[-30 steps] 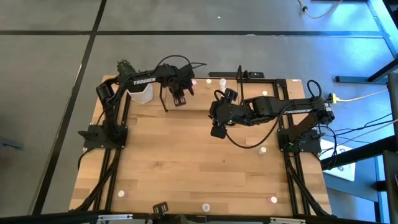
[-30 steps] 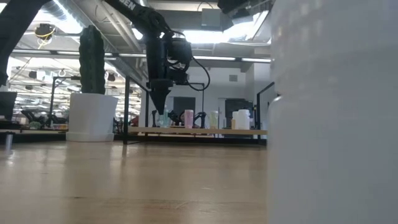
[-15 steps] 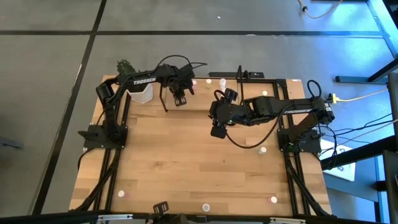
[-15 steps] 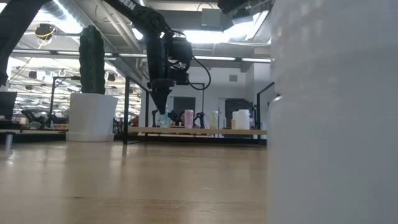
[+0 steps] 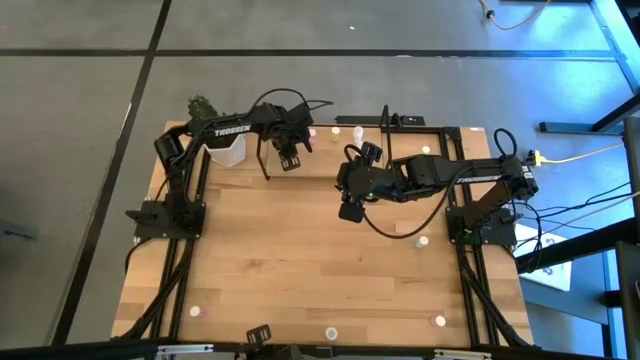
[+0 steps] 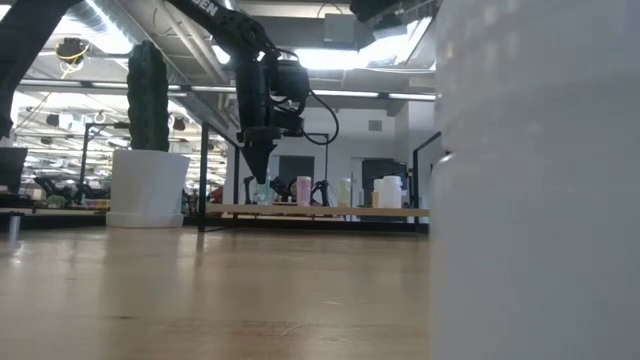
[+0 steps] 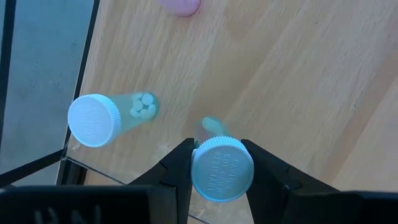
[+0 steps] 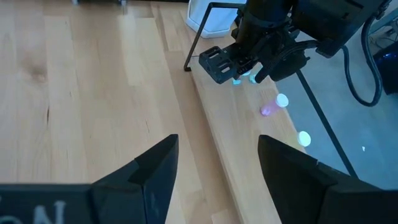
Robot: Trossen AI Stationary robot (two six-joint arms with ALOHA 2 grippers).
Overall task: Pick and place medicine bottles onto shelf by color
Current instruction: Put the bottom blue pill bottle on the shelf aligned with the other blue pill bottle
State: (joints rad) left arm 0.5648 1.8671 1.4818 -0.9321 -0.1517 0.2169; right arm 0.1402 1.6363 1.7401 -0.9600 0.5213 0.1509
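left fingers pinch a green bottle over the shelf, next to its green twin. right fingers spread, waiting mid counter.

green bottle | pink bottle | white cactus pot | black end effector

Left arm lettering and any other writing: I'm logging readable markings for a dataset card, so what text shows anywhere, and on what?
"TROSSEN": white letters on the left arm, high view.
Embossed ring of lettering on the cap of the bottle held in the left end effector: too blurred to read.
White letter fragments on the right wrist housing: cut off, unreadable.
Nothing else legible.
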